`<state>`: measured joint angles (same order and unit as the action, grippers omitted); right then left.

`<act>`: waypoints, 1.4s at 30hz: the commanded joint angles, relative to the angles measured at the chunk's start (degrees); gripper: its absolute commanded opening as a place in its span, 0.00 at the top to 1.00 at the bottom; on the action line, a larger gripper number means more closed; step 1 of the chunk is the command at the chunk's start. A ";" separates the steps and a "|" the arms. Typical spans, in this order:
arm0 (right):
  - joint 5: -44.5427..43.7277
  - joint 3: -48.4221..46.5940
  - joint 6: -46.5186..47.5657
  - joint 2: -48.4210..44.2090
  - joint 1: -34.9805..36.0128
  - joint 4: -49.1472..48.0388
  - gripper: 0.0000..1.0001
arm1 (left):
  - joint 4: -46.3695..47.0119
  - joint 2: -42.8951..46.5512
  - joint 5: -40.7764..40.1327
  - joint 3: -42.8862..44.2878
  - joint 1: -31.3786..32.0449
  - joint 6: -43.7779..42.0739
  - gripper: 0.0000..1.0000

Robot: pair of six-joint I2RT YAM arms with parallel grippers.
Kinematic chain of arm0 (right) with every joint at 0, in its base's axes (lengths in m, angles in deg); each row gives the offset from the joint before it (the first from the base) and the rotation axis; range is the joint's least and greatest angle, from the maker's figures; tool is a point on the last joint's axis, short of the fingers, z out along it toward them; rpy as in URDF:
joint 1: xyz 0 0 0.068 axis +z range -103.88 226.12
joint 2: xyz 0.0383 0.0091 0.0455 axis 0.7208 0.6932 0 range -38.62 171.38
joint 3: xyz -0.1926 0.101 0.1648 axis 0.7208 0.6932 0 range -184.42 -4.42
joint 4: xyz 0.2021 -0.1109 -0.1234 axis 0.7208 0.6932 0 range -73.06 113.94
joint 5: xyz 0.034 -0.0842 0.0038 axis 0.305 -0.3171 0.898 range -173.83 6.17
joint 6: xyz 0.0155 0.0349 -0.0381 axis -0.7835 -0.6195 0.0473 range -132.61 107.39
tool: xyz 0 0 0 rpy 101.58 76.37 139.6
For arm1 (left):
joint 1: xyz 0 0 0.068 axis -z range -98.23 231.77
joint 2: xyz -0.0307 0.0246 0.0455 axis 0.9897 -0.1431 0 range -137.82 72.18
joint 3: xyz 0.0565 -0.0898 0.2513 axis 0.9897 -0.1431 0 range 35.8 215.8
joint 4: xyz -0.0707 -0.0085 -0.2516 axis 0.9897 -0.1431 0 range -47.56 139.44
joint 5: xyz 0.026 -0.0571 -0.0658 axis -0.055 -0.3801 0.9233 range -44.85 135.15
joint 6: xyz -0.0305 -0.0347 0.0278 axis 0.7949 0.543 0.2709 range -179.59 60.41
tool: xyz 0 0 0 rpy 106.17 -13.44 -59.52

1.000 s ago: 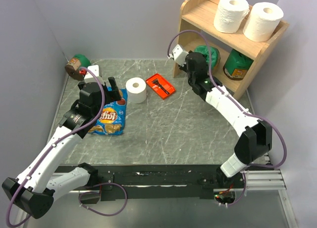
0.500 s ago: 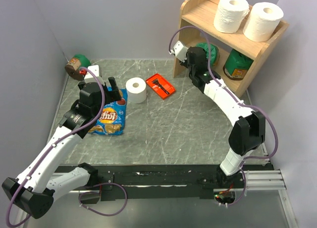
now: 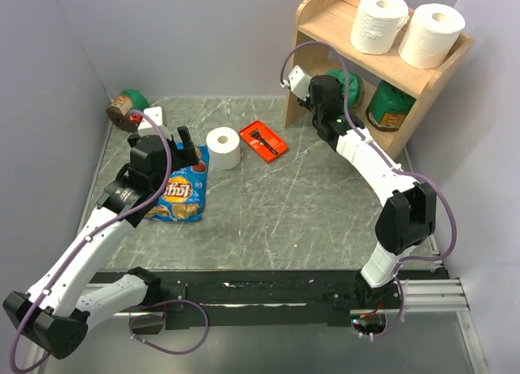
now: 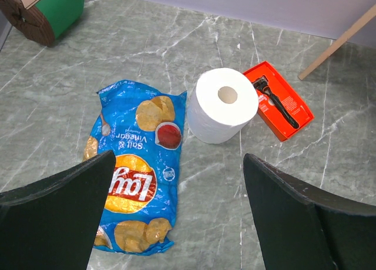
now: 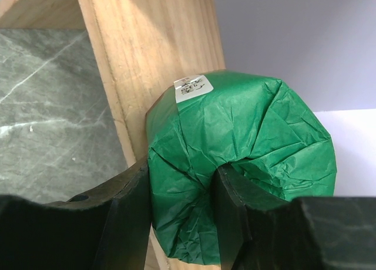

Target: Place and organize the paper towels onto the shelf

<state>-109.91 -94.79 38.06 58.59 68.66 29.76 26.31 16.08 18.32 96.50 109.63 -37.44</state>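
As seen nearest, left gripper [image 4: 179,170]: jaws spread wide, nothing held, over Lay's chip bag [image 4: 138,188].
Loose paper towel roll [image 4: 222,105]: stood upright, just beside the bag.
Right gripper [image 5: 182,182]: opening around green-wrapped canister [image 5: 247,129], at lower tier of shelf [image 3: 323,23].
Upper tier: two paper towel rolls [image 3: 379,22] [image 3: 431,34] set side by side.

I'm in a robotics lab cell: plain grey walls [image 3: 203,41] rise beyond my left gripper [image 3: 191,146], marble-patterned tabletop [image 3: 284,219] beneath it, aluminium rail [image 3: 431,289] behind.

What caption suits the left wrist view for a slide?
Open left gripper above an upright paper towel roll between a chip bag and an orange razor box.
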 commanded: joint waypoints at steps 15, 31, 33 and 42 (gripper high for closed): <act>-3.80 -4.55 -0.40 -0.70 -1.54 -2.27 0.36 | 2.13 1.08 -0.50 -0.24 0.18 0.00 0.04; -3.36 -6.05 -1.89 -3.25 -1.45 0.19 0.26 | 2.30 1.16 -1.29 -0.50 0.18 -0.35 0.04; -3.44 -6.40 -2.51 -3.95 -1.28 1.41 0.25 | 2.48 1.08 -1.56 -0.68 0.18 -0.44 0.04; 1.02 -3.07 -16.64 -13.43 5.57 9.76 0.25 | 4.32 1.42 -7.70 -1.90 0.09 0.70 0.04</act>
<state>-112.47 -98.22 30.48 54.09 69.93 36.47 26.55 16.10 15.77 95.93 109.63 -37.40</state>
